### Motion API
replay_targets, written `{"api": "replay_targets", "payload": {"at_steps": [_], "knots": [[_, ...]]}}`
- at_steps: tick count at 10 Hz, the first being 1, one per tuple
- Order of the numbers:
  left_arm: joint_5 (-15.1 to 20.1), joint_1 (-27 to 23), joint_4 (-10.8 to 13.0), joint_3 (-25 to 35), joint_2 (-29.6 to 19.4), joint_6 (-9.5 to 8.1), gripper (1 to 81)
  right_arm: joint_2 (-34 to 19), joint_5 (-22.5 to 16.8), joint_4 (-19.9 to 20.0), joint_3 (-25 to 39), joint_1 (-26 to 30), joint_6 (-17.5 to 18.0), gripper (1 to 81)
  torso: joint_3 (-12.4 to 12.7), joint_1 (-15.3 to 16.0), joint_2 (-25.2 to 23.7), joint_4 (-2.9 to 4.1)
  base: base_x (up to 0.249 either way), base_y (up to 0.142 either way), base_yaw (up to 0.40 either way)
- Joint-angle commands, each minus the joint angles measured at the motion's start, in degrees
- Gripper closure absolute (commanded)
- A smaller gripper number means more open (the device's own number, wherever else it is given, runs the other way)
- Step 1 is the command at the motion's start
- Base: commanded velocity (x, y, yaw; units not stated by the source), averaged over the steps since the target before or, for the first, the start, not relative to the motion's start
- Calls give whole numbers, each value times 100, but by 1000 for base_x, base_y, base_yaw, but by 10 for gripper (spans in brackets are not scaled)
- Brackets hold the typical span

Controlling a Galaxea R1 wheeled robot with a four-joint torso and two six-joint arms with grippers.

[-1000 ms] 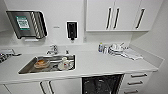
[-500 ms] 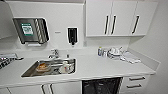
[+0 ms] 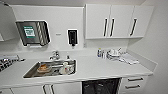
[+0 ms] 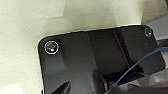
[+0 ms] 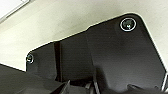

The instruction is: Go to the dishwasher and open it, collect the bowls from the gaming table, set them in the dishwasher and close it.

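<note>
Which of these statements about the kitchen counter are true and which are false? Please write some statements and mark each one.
1. The sink has things lying in it. True.
2. The dark opening of the dishwasher is directly under the sink. False: it is under the counter, to the right of the sink, beside the drawers.
3. The wall cabinets have dark bar handles. True.
4. The black dispenser stands on the counter. False: it hangs on the wall above it.

1. The left wrist plate (image 4: 100, 57) was wide, dark and round-cornered, with shiny round fittings (image 4: 51, 47).
2. A thin blue cable (image 4: 140, 61) crossed it.
3. The right wrist plate (image 5: 120, 57) looked alike.
</note>
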Motion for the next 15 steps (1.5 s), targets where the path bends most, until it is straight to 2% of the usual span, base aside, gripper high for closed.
{"api": "replay_targets", "payload": {"at_steps": [1,5,15], "knots": [[288,-250,-44,12,-21,15,10,25,-248,-19,31,274,-5,10,0,-350,540,0,0,0,0],[288,-242,-27,4,23,24,10,43,-248,-27,31,265,-5,10,2,-876,1357,0,0,0,0],[288,-241,-27,4,23,24,10,43,-240,-54,31,274,-14,10,1393,-2127,3274,0,0,0,0]]}}
